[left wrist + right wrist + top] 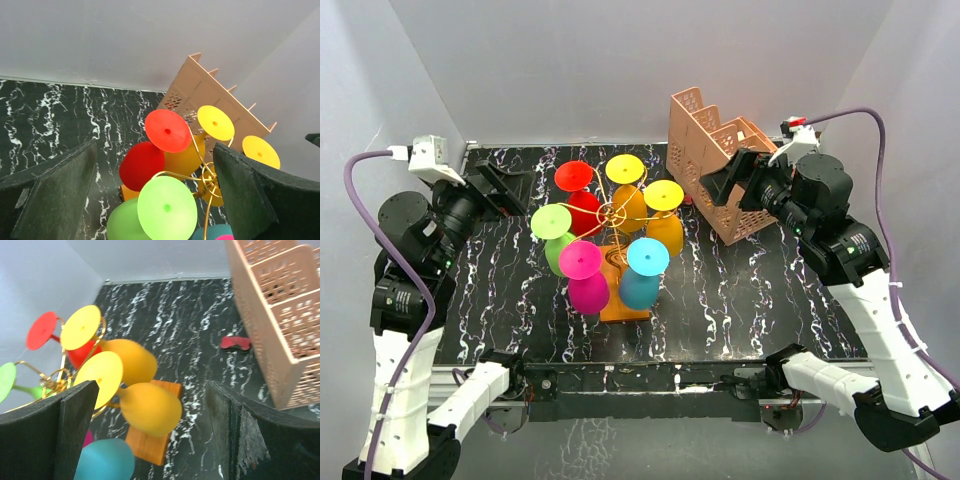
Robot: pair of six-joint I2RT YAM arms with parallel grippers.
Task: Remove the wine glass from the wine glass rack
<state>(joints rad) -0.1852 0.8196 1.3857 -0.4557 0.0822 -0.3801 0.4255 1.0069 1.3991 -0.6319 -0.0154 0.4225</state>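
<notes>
The gold wire wine glass rack (613,212) stands on an orange base (625,300) mid-table. Several coloured glasses hang upside down from it: red (578,195), green (554,237), pink (585,277), blue (642,272) and two yellow ones (664,215). My left gripper (500,188) is open and empty, left of the rack; its view shows the red (142,164) and green (166,207) glasses between its fingers. My right gripper (732,178) is open and empty, right of the rack; a yellow glass (149,407) lies between its fingers in its view.
A tall salmon-pink lattice crate (720,165) stands at the back right, close behind my right gripper. A small red object (236,343) lies on the black marbled table near the crate. White walls enclose the table.
</notes>
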